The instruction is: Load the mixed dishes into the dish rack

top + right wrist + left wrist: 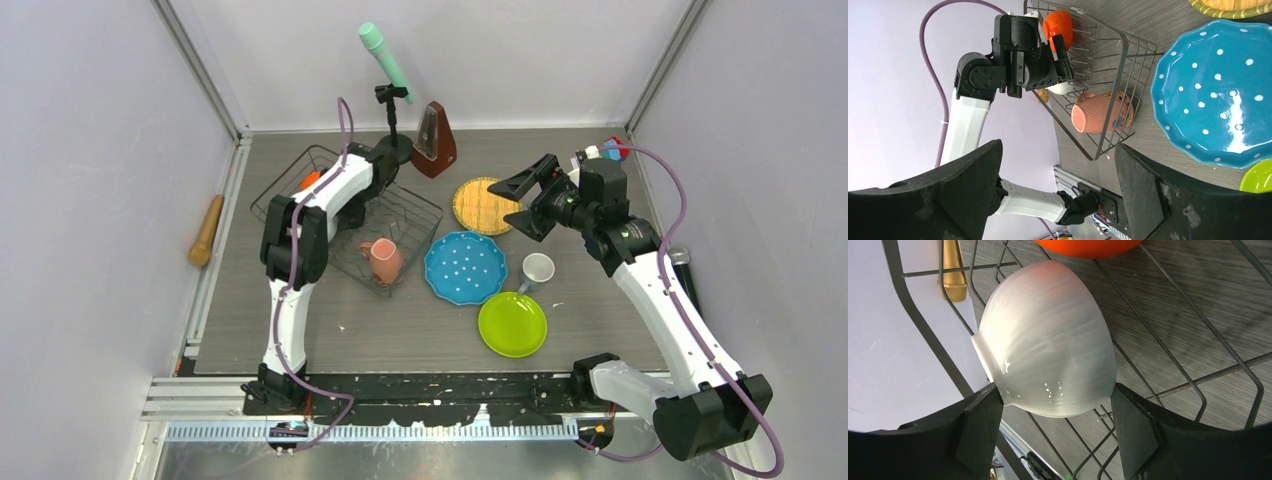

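Note:
My left gripper (385,172) is down inside the dish rack (420,215) at its back, jaws closed on the white bowl. The white bowl (1048,340) lies on its side on the rack wires (1198,390), its lower edge between my fingertips. The orange bowl (310,180) is in the rack beside it, and shows in the left wrist view (1083,246). The pinkish-tan mug (385,260) lies in the rack's near end. My right gripper (515,205) is open and empty above the yellow woven plate (483,205). The blue dotted plate (465,267), lime-green plate (512,323) and grey mug (537,270) are on the table.
The brown metronome (436,140) and the microphone stand (388,60) are behind the rack. A gold microphone (207,230) lies off the table's left edge. A small red and blue object (613,150) is at the back right corner.

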